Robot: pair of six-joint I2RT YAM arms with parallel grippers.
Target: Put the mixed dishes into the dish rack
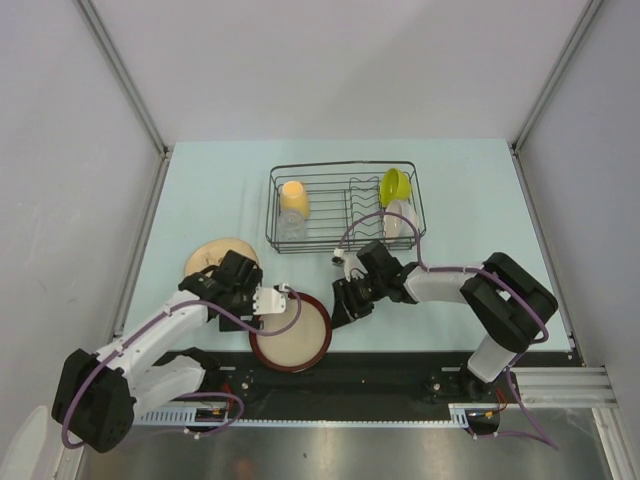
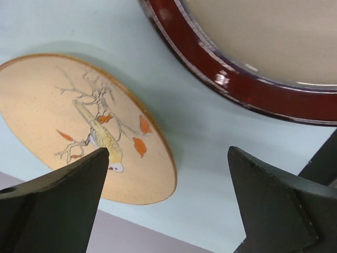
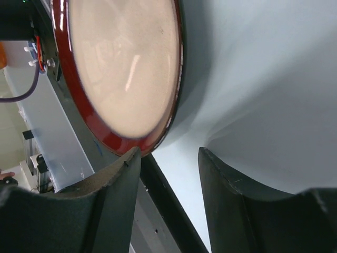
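**Dish positions, near to far**

Dark-red-rimmed cream dish, round and glossy, lies flat on the pale matte bench at its near edge. Left gripper is over the dish's far-left rim, jaws spread wide, holding nothing. Right gripper is just beside the right rim, jaws half apart, holding nothing. Beige floral-patterned plate, matte with a bird-and-branch print, lies flat to the left. Farther back, the black wire dish rack contains the pale yellow mug, clear glass, lime green bowl and small pale saucer.

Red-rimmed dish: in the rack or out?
Out. The dish lies flat on the table, near its front edge, apart from the rack.
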